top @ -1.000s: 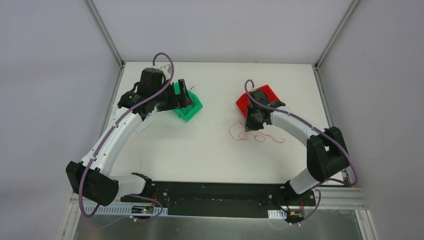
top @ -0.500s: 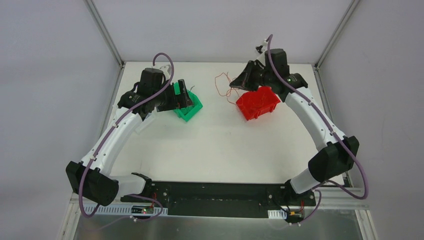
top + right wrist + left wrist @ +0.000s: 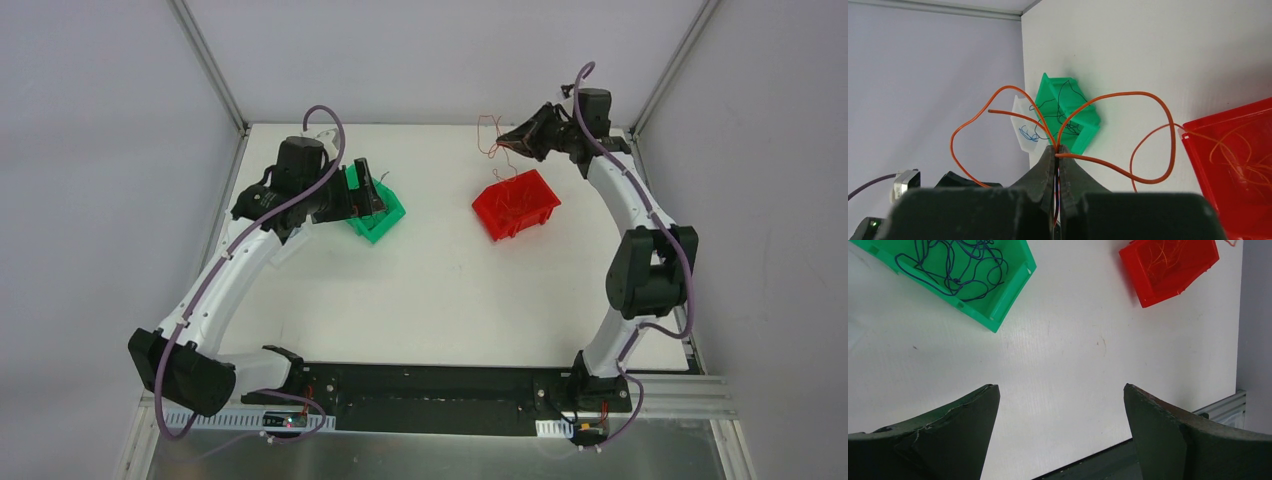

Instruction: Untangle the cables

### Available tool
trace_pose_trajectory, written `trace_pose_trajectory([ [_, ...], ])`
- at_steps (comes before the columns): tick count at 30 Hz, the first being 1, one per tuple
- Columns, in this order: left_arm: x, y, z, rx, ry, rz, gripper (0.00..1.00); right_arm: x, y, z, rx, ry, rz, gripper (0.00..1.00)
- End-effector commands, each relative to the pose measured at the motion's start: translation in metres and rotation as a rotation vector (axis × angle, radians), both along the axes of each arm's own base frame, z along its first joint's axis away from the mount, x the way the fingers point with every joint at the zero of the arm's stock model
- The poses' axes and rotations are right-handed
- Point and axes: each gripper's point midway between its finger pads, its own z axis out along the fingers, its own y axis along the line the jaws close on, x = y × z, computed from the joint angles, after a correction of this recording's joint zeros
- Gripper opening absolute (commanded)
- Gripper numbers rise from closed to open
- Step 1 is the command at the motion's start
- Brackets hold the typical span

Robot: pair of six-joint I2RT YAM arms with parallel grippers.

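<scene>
Right end effector [image 3: 1058, 150] was clamped on red cables [image 3: 1133, 93] above red bin [image 3: 515, 205]; left end effector [image 3: 1060, 390] stood apart by green bin [image 3: 1013, 287].

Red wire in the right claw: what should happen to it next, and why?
Probably lower the right gripper over the red bin and let go: it pinches the red wire aloft, and that bin already holds similar wires.

On the table [image 3: 430, 300], the left bin [image 3: 378, 215] sits toward ten o'clock and the right bin [image 3: 515, 203] toward one o'clock, well apart. Tangled cables [image 3: 950, 265] lie in the left bin. The right gripper [image 3: 505, 143], pinching looped strands [image 3: 1118, 95], hangs at the right bin's twelve o'clock.
</scene>
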Motion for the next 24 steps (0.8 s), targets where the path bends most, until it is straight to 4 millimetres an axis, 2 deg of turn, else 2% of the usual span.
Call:
trace_pose_trajectory([
  [1,-0.005,0.005,0.026,-0.011,-0.082,-0.01,0.99,0.012,0.001,0.002,0.038,-0.06,0.03,0.0],
  [4,-0.008,0.007,0.025,-0.005,-0.089,-0.008,0.99,0.012,-0.01,-0.029,0.0,-0.01,0.025,0.0],
  [11,-0.007,0.009,0.019,0.005,-0.074,-0.004,0.99,-0.025,-0.043,-0.12,-0.245,0.154,-0.022,0.0],
  [17,-0.003,0.005,0.015,0.003,-0.057,-0.014,0.99,-0.027,-0.079,-0.164,-0.495,0.256,-0.083,0.0],
  [24,-0.008,0.004,0.0,-0.001,-0.009,-0.009,0.99,-0.025,-0.094,-0.207,-0.766,0.327,-0.12,0.0],
])
